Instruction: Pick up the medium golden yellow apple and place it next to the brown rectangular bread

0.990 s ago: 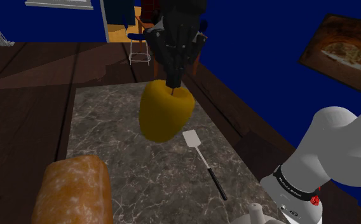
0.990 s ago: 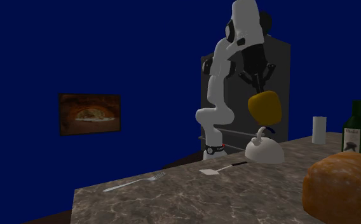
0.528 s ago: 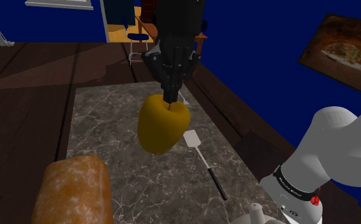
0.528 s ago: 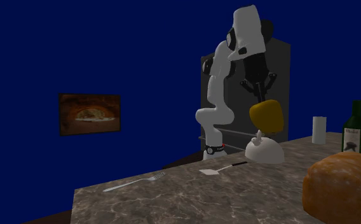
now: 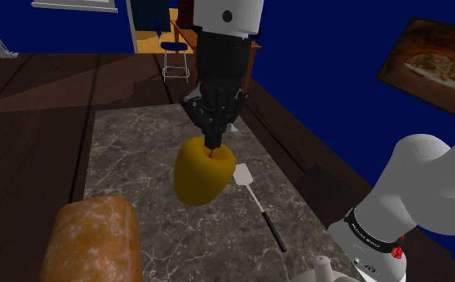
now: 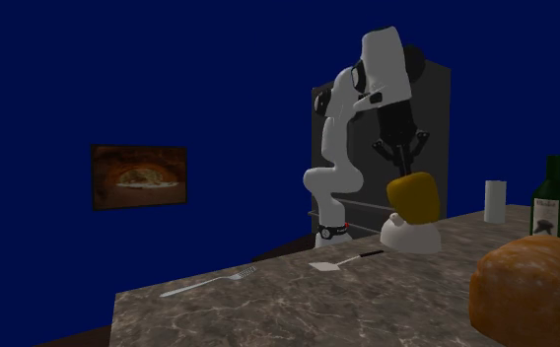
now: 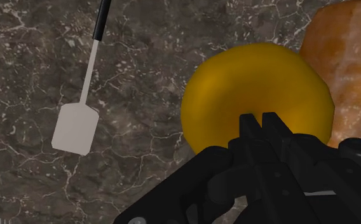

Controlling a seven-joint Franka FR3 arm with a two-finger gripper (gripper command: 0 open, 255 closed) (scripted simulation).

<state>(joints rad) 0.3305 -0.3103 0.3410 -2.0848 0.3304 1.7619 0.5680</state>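
Observation:
A golden yellow apple (image 5: 203, 171) hangs above the marble counter (image 5: 146, 144), held at its top by my black gripper (image 5: 212, 147), whose fingers are shut on it. The brown bread loaf (image 5: 91, 240) lies at the near end of the counter in the shoulder view, lower left of the apple. In the second exterior view the apple (image 6: 413, 197) hangs under the gripper (image 6: 400, 176), well above the counter, with the loaf (image 6: 531, 283) at the lower right. In the wrist view the apple (image 7: 255, 102) sits beyond the closed fingertips (image 7: 260, 121), right beside the loaf (image 7: 351, 70).
A white spatula with a black handle (image 5: 256, 202) lies on the counter close to the apple's right in the shoulder view. A fork (image 6: 209, 284), a white kettle-like object (image 6: 411, 235), a white cup (image 6: 494, 201) and a green bottle (image 6: 551, 200) also stand on the counter.
The gripper has come down with the apple, lowering it toward the counter and slightly nearer the loaf. Its hold is unchanged.

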